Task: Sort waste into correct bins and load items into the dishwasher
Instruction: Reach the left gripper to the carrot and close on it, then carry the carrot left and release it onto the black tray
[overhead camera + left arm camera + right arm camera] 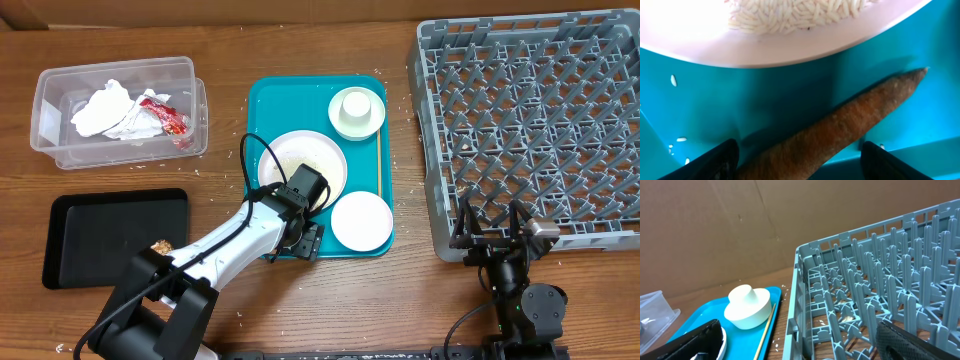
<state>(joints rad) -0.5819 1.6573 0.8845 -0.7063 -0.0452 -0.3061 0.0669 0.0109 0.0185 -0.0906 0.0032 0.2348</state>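
Left pincer (799, 152) is down low over the teal tray (765, 110), fingers spread wide, nothing pinched yet. Right btwn them lies a brown tapered food piece (840, 125), flat on the tray. Its thick end is at the pincer's mouth by the left finger. Long axis runs diag. up and to the right in the wrist view, thin tip pointing away past the right finger. So it's lying more along the gap than across it. Looks to me like the close wants a bit of wrist turn first, or it'll squeeze the piece near lengthwise.

Just beyond is the white plate (790, 50) w/ rice grains (800, 12) on it, rim near the piece but apart. From overhead, the black tray (100, 215) sits off to the left, nearer than the clear tub (50, 100). Right pincer (497, 232) is spread too, empty, over by the dish rack (530, 110), well apart. Left arm's job, I'd say.
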